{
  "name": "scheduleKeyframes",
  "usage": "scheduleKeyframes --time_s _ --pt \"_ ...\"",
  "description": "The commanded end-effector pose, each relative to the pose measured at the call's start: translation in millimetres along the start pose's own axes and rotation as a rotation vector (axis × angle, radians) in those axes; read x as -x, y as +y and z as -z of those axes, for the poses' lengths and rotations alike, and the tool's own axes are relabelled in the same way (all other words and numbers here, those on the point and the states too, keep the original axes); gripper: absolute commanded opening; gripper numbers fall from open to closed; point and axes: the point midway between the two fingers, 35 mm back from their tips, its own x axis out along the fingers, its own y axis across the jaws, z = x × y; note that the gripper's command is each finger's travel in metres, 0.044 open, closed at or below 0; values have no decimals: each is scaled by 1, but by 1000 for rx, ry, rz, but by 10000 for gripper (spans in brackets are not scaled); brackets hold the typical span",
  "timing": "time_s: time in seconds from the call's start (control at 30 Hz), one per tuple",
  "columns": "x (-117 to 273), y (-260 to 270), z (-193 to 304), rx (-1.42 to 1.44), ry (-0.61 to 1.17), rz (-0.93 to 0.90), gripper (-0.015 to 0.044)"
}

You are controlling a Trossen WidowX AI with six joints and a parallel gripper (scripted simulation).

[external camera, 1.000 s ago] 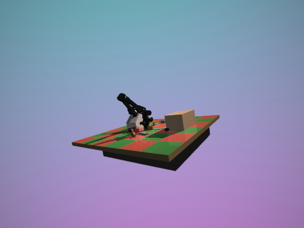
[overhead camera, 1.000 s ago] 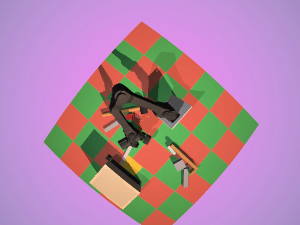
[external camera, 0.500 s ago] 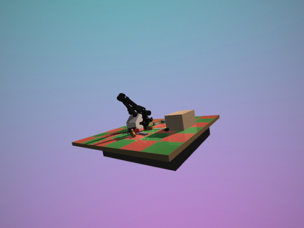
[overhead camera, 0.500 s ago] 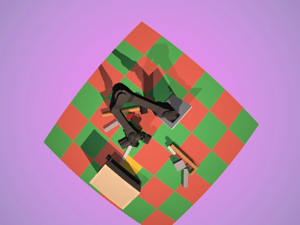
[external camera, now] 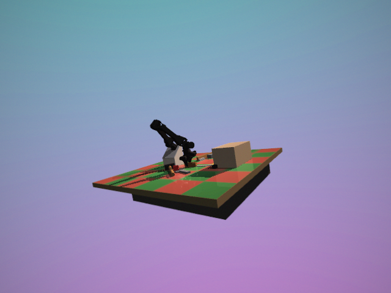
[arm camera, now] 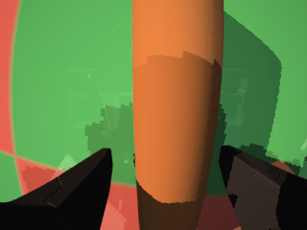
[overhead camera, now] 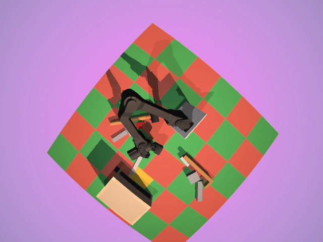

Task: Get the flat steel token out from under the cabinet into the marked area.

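Right in the close wrist view, the gripper (overhead camera: 145,151) (external camera: 187,163) (arm camera: 167,156) is open, its dark fingers apart at the lower left and lower right, with a gap on either side of the orange handle (external camera: 192,164) (arm camera: 177,120) running down the middle. From above, a pale shaft (overhead camera: 137,164) slants out below the gripper, its grey end over the yellow marked area (overhead camera: 145,178). And there's the cabinet (overhead camera: 123,200) (external camera: 233,154), at the lower left from above and right of centre in the exterior view, its dark slotted front facing the yellow patch. The steel token? I can't make it out, so I can't tell where it lies.

Over near the centre of the top view, a red block (overhead camera: 140,125) (external camera: 175,167) sits by an orange bar (overhead camera: 142,117), and at the lower right a second, longer orange bar (overhead camera: 198,169) lies beside a grey block (overhead camera: 193,177) and a narrow grey piece (overhead camera: 199,191). Any writing on these is too small to tell.
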Motion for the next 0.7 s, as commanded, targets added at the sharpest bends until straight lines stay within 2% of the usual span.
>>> scheduleKeyframes --time_s 0.0,0.1,0.27,0.53,0.63,0.67 --pt "0 0 0 -2 0 -1 270" --pt "-2 -1 1 -7 0 -1 270" --pt "-1 -1 0 -4 1 0 139" --pt "-1 -1 0 -4 1 0 84" --pt "-1 -1 0 -4 1 0 6" --pt "-1 -1 0 -4 1 0 0"
